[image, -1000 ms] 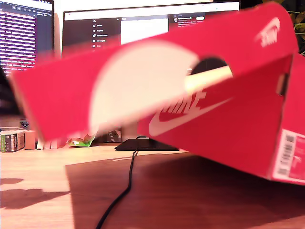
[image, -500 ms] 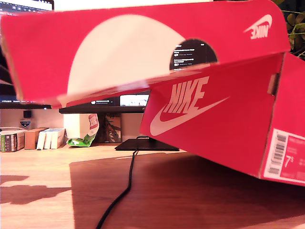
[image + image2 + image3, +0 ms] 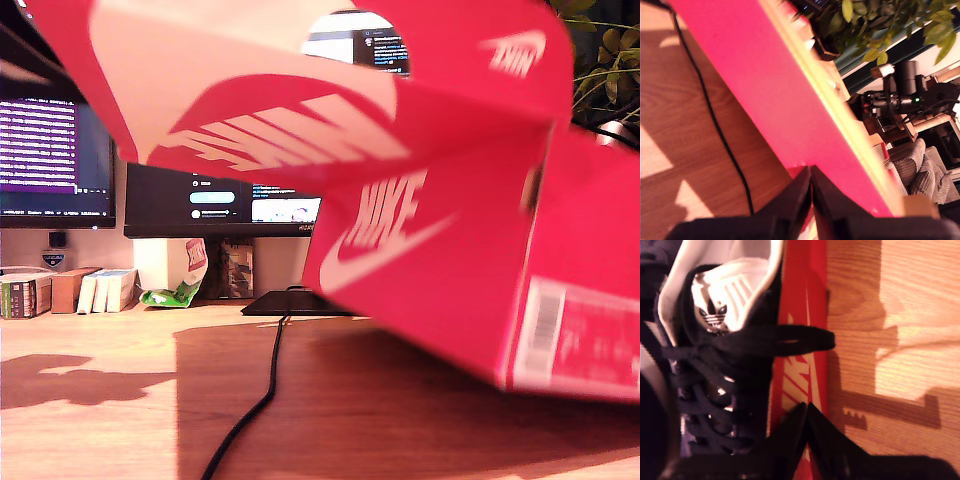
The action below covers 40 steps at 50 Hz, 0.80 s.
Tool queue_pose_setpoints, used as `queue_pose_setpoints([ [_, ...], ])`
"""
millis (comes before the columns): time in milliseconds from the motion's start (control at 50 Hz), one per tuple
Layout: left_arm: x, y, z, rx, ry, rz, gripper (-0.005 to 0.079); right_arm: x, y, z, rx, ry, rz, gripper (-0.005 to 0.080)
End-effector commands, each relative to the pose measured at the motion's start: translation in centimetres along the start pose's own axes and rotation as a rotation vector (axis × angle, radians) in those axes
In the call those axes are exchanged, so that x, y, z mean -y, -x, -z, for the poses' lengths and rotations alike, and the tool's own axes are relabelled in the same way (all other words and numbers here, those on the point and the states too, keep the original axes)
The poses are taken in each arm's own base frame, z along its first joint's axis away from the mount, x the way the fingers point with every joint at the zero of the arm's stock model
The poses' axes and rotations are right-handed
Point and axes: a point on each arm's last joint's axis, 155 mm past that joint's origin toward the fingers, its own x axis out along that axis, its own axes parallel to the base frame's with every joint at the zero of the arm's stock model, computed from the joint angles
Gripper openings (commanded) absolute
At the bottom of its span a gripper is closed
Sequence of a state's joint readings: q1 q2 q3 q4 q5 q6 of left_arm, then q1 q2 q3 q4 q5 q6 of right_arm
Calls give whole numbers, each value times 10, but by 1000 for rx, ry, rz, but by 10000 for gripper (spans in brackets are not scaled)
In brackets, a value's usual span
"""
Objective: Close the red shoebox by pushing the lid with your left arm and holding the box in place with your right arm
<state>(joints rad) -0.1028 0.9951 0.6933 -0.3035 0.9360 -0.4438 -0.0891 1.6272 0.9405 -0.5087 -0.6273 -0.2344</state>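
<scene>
The red Nike shoebox (image 3: 440,260) fills the exterior view's right, very close to the camera and blurred. Its lid (image 3: 250,90) is swung up high across the top of that view, showing its red face with a large pale Nike logo and a round hole. Neither gripper appears in the exterior view. My first gripper (image 3: 810,172) is shut, its tips against a red panel of the shoebox (image 3: 765,85) with a bare cardboard edge. My second gripper (image 3: 806,409) is shut over the box's red side wall (image 3: 807,315). Inside the box lies a black laced shoe (image 3: 725,370) with a white tongue.
The wooden table (image 3: 90,420) carries a black cable (image 3: 255,400) running toward the camera. Monitors (image 3: 50,150) and small boxes (image 3: 60,292) stand at the back. A plant (image 3: 865,20) and another arm (image 3: 900,95) sit beyond the box.
The lid has swung upward in the exterior view, from low across the middle to the top. The box body has shifted and now looks blurred.
</scene>
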Motion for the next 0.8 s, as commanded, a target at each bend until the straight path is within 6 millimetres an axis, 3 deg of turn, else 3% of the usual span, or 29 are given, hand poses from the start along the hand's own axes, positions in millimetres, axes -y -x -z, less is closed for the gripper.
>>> queue_pose_setpoints([
  [0, 8, -6, 7, -37, -11, 36, -19, -28, -22, 23, -92, 9, -90, -12],
  [440, 11, -5, 5, -36, -16, 38, -19, -67, -38, 32, -151, 76, -145, -12],
  [780, 28, -7, -9, -9, -86, 49, -19, -88, -48, 33, -162, 118, -172, -12],
])
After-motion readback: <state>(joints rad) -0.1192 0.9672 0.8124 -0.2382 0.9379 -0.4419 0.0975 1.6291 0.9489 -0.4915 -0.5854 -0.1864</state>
